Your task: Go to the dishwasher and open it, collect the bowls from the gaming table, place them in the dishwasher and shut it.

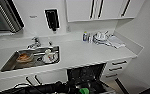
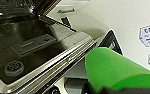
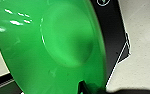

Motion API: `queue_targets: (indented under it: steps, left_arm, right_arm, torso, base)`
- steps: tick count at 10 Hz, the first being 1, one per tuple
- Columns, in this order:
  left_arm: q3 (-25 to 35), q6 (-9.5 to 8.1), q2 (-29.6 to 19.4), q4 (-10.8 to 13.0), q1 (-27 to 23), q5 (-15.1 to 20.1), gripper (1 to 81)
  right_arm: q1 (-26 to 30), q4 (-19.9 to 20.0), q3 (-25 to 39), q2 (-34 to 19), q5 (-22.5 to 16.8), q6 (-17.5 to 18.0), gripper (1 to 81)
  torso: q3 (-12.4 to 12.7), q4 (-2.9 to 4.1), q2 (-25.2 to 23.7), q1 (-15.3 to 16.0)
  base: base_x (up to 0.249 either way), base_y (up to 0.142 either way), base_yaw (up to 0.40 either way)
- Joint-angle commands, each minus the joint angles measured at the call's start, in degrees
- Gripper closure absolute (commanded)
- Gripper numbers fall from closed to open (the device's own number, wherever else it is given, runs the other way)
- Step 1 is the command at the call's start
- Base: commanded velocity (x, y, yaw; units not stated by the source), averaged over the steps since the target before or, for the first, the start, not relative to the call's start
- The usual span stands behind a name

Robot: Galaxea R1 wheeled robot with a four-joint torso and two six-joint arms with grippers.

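For the left tool: cannot tell whether open or closed. With the right tool (image 3: 87, 87): clamped on the rim of the lime green bowl (image 3: 53, 45). Pinching at the edge only, probably so as to slot it edgewise into a rack. Holding it low in front of the robot, just outside the open dishwasher (image 1: 87, 72) and near the lowered door (image 2: 28, 50). Not yet inside. Can't confirm any contact between bowl and door.

Scanning the head view left to right:

- In the sink (image 1: 6, 66): an orange-brown dish (image 1: 24, 57), kind unclear, then a white cup (image 1: 48, 55) just beside it. Tap (image 1: 34, 43) behind.
- On the white surface (image 1: 86, 53): bare in the middle. Further right, a small bottle (image 1: 85, 37) and a folded cloth (image 1: 116, 41) pushed back near the wall, away from the front edge above the dishwasher.
- Below the surface: dark dishwasher cavity, door dropped down for access. Can't read what sits in the racks.
- On the inner door: detergent compartment (image 2: 33, 43) shut, round cap (image 2: 14, 68) nearer the outer edge.
- Right of the dishwasher: white drawers (image 1: 117, 65) with dark handles, closed.

Judging the stage: opening done, at least one bowl fetched, loading in hand. Risk: rim pinch only, so could slip if knocked against door or rack.
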Motion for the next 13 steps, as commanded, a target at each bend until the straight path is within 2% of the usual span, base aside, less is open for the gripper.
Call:
queue_targets:
  steps: [1, 7, 13]
  left_arm:
    - [-2.32, -0.55, 3.85, -0.66, -9.81, 4.07, 81.1]
    - [-3.65, -0.63, 6.41, -0.14, -10.17, 4.25, 81.1]
    - [-4.09, -0.72, 6.68, 0.21, -10.16, 4.25, 81.1]
  right_arm:
    - [-0.13, -1.79, 2.12, 0.62, -5.10, -1.64, 81.1]
    - [-0.04, -1.79, 2.12, 0.62, -5.10, -1.64, 81.1]
    - [-0.04, -1.88, 2.12, 0.70, -5.10, -1.73, 81.1]
  torso:
    - [0.00, 0.00, 0.00, 0.00]
    - [-0.02, 0.00, 0.02, 0.02]
    - [-0.06, 0.00, 0.04, 0.00]
  base:
    - [0.000, 0.000, 0.000]
    - [0.000, 0.000, 0.000]
    - [0.092, 0.000, 0.000]
